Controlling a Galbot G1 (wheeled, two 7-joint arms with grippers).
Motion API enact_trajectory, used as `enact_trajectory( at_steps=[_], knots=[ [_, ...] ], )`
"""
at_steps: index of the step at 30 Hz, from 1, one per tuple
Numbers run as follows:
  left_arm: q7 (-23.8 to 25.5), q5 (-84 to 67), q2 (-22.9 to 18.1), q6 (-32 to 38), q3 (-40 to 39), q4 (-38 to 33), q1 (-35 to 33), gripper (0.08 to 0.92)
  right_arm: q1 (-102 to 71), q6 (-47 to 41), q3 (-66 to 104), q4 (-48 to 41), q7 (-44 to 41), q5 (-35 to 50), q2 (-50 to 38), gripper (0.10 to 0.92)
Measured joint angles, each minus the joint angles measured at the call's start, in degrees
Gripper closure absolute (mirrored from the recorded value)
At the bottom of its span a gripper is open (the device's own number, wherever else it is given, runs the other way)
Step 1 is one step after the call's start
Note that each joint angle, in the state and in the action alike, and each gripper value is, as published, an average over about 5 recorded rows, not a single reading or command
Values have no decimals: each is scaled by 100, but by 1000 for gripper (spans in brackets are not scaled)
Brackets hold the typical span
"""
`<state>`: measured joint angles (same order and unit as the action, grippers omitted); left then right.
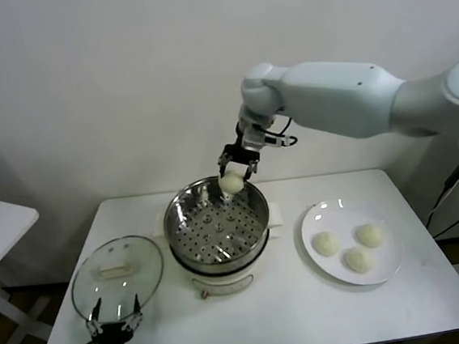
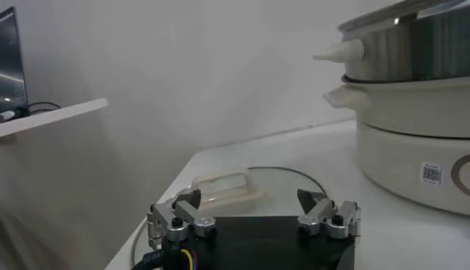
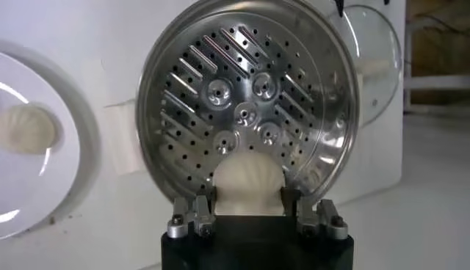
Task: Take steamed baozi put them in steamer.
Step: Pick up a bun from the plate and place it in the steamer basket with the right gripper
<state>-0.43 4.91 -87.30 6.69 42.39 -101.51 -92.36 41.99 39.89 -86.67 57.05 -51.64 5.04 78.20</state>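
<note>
My right gripper (image 1: 233,172) is shut on one off-white baozi (image 1: 231,183) and holds it above the far rim of the steel steamer (image 1: 185,203). In the right wrist view the baozi (image 3: 247,183) sits between the fingers, over the edge of the perforated tray (image 3: 220,103), which is bare. Three more baozi (image 1: 326,244) (image 1: 370,235) (image 1: 357,260) lie on the white plate (image 1: 311,217) to the right of the steamer; one of them shows in the right wrist view (image 3: 26,128). My left gripper (image 1: 114,324) is open and empty at the table's front left, by the glass lid.
The round glass lid (image 1: 145,265) lies flat on the table left of the steamer, also in the left wrist view (image 2: 286,180). The steamer's cream base (image 2: 411,158) stands close by. A second small white table (image 1: 6,218) is at far left.
</note>
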Motion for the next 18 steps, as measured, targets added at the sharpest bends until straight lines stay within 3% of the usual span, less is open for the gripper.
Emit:
enact_trajectory(
  at_steps=[18],
  knots=[
    [-4, 1, -3, 31, -6, 79, 39, 177, -918, 607, 301, -1241, 303, -696, 697, 423]
  ],
)
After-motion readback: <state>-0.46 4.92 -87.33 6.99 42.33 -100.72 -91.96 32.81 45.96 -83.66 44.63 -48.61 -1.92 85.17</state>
